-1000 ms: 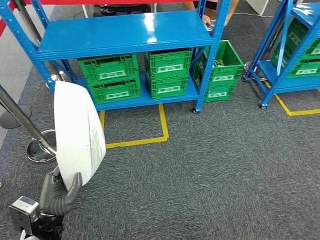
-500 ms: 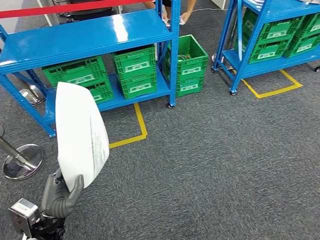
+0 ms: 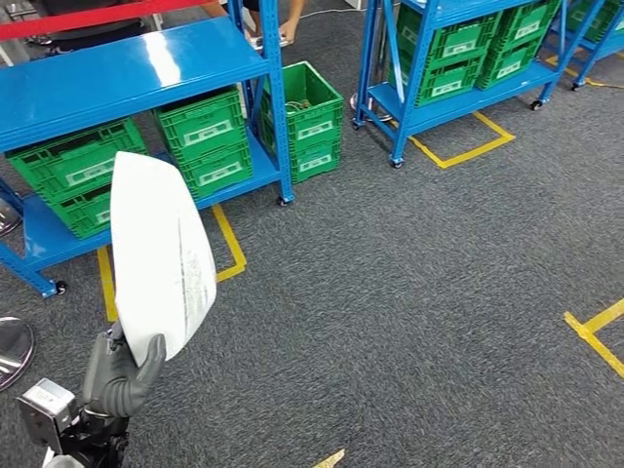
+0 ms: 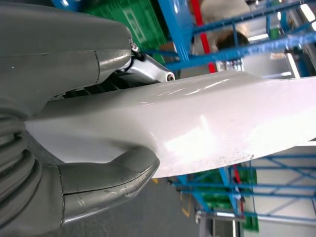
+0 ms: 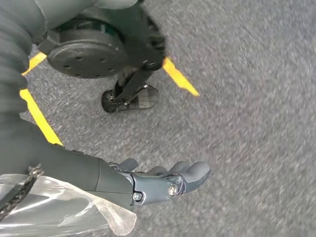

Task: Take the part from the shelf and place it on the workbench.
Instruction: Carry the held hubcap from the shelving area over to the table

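The part (image 3: 158, 258) is a large, white, curved shell with a printed label, standing upright at the lower left of the head view. My left hand (image 3: 118, 378) grips its lower edge. In the left wrist view the grey thumb (image 4: 108, 180) presses on one face of the white part (image 4: 209, 123) and the other fingers lie behind it. My right hand (image 5: 156, 180) hangs over the grey carpet with its fingers stretched out and nothing in it.
A blue shelf (image 3: 133, 68) with green crates (image 3: 202, 136) stands at the upper left, and two stacked green crates sit on the floor beside it. A second blue shelf (image 3: 442, 93) stands at the upper right. Yellow tape lines (image 3: 460, 151) mark the carpet. A person's arms show behind the first shelf.
The whole picture has shifted: the camera has turned right, so the shelves slide left and more of the second shelf comes into view. My left hand still holds the part the same way.
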Robot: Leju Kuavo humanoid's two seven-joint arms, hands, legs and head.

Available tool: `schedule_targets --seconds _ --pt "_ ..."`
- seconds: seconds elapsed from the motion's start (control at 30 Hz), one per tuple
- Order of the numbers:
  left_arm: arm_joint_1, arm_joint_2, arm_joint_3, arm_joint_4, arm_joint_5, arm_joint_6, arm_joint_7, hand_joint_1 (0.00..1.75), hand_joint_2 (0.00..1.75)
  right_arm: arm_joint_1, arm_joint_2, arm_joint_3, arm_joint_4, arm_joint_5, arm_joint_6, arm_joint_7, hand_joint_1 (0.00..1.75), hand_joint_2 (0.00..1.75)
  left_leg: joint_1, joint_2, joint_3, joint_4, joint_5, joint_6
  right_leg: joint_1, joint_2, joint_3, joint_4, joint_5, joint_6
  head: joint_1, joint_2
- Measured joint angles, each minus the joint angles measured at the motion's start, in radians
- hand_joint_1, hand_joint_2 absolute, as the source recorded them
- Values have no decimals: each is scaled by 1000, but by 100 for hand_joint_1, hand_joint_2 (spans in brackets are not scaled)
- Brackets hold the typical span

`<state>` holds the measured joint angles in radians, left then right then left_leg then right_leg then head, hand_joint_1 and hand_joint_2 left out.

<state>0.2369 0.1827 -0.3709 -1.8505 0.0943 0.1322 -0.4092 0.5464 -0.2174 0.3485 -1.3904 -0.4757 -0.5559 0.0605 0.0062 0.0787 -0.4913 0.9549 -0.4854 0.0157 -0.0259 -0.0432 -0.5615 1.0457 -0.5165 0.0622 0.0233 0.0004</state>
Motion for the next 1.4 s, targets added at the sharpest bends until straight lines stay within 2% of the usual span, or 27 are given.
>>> schedule_targets --seconds 0.07,0.13,0.2,0.23,0.3,0.33,0.37,0.4,0.43,0.5,0.53,0.57,0.6,0.67,0.73,0.8,0.87,0.9,0.93,1.0,1.07,1.1,1.17,1.23,1.3,1.37,1.4 --pt "-11 0 -8 2 -1 -7 1 175 175 14 15 -23 -11 17 0 11 0 175 -2 12 1 14 -9 -15 2 -17 32 -60 10 -15 -1 0" --pt "-19 -1 -17 6 -2 -9 1 175 175 32 28 -43 -23 29 0 20 0 175 -2 23 4 18 -12 -24 5 0 27 -54 10 -36 -2 0" --pt "-25 -2 -26 9 -2 -9 1 175 175 47 39 -56 -34 36 0 25 0 175 3 2 -1 37 -34 -35 4 18 26 -54 15 -51 -3 0" --pt "-26 -1 -29 10 -2 -9 1 175 175 52 43 -61 -40 38 0 27 0 175 5 -20 -14 72 -62 -40 3 28 27 -55 19 -58 -4 0" --pt "-27 1 -33 13 -2 -9 1 175 175 56 49 -71 -49 41 0 30 0 175 7 -61 -69 203 -136 -43 5 49 24 -55 25 -67 -6 0" --pt "-27 1 -35 15 -2 -9 1 175 175 58 51 -75 -51 42 0 30 0 175 6 -68 -99 271 -163 -41 7 62 22 -55 26 -69 -6 0" --pt "-27 2 -36 18 -2 -9 1 175 175 60 53 -79 -53 43 0 31 0 175 6 -70 -118 314 -171 -39 9 75 21 -55 27 -70 -6 0" --pt "-27 2 -37 20 -2 -9 1 175 175 63 54 -81 -54 43 0 32 0 175 6 -72 -120 316 -156 -35 12 89 21 -54 28 -70 -6 0" --pt "-27 2 -38 22 -2 -9 1 175 175 65 56 -84 -54 44 0 32 0 175 5 -77 -105 278 -122 -29 14 103 23 -54 28 -70 -6 0" --pt "-27 2 -40 24 -2 -9 1 175 175 68 59 -87 -58 44 0 32 0 175 4 -121 -49 144 -42 -11 17 129 23 -54 29 -68 -5 0" --pt "-27 2 -41 24 -2 -9 1 175 175 68 60 -88 -60 44 0 32 0 175 3 -147 -28 90 -18 -3 17 141 21 -53 31 -65 -4 0" --pt "-28 3 -42 25 -3 -9 1 175 175 68 62 -89 -62 44 0 32 0 175 3 -166 -17 58 -9 3 16 153 16 -51 34 -60 -5 0" --pt "-30 3 -43 25 -3 -9 1 175 175 69 63 -91 -64 44 0 32 0 175 2 -171 -15 48 -12 6 14 164 8 -51 37 -54 -6 0" --pt "-34 3 -45 26 -5 -9 1 175 175 73 66 -95 -65 47 0 36 0 175 3 -145 -15 31 -11 5 11 182 -11 -51 44 -41 -8 0" --pt "-39 2 -49 26 -6 -8 2 175 175 76 71 -100 -66 57 1 44 0 175 8 -115 -13 14 -3 6 15 142 -38 -16 19 -33 -5 0" --pt "-41 2 -54 29 -6 -6 3 175 175 76 75 -112 -66 82 10 60 0 175 7 -84 -15 9 1 8 16 76 -92 99 -46 -27 -2 0" --pt "-41 2 -59 33 -6 1 4 175 175 79 85 -130 -66 118 32 81 0 175 3 -52 -18 10 1 8 14 52 -142 216 -93 -20 -2 0" --pt "-41 3 -62 34 -6 5 4 175 175 82 92 -140 -66 135 45 89 0 175 3 -36 -19 10 1 8 13 47 -143 229 -91 -17 -2 0" --pt "-42 3 -64 36 -6 9 4 175 175 85 100 -151 -66 151 58 95 0 175 3 -22 -19 11 1 7 13 42 -121 199 -72 -16 -2 0" --pt "-45 4 -69 37 -6 16 6 175 175 89 115 -175 -69 181 88 107 0 175 2 3 -18 15 -2 2 14 12 -36 57 -19 -18 -2 0" --pt "-48 6 -71 37 -6 23 8 175 175 93 136 -206 -75 219 125 119 0 175 -3 21 -17 22 -6 -8 17 -12 25 -44 7 -31 -3 0" --pt "-50 7 -72 37 -5 27 10 175 175 96 149 -223 -78 237 143 125 0 175 -5 29 -16 25 -7 -14 20 -14 30 -57 8 -40 -4 0" --pt "-52 9 -75 37 -2 30 12 175 175 105 175 -254 -82 265 168 134 0 175 -4 39 -14 27 -9 -24 20 6 24 -55 12 -55 -5 0" --pt "-53 10 -78 37 0 32 15 175 175 112 200 -282 -86 293 194 141 0 175 0 4 -23 57 -39 -35 17 22 24 -57 18 -68 -6 0" --pt "-50 14 -79 37 2 36 17 175 175 112 227 -316 -91 338 239 149 0 175 3 -51 -66 168 -109 -42 16 41 22 -58 24 -78 -8 0" --pt "-45 18 -78 37 7 38 18 175 175 108 258 -359 -93 395 297 153 0 175 3 -70 -120 298 -165 -40 19 64 18 -57 28 -83 -8 0" --pt "-43 18 -77 37 10 36 19 175 175 106 275 -381 -92 422 326 154 0 175 3 -71 -131 324 -164 -38 21 77 18 -57 29 -84 -8 0"
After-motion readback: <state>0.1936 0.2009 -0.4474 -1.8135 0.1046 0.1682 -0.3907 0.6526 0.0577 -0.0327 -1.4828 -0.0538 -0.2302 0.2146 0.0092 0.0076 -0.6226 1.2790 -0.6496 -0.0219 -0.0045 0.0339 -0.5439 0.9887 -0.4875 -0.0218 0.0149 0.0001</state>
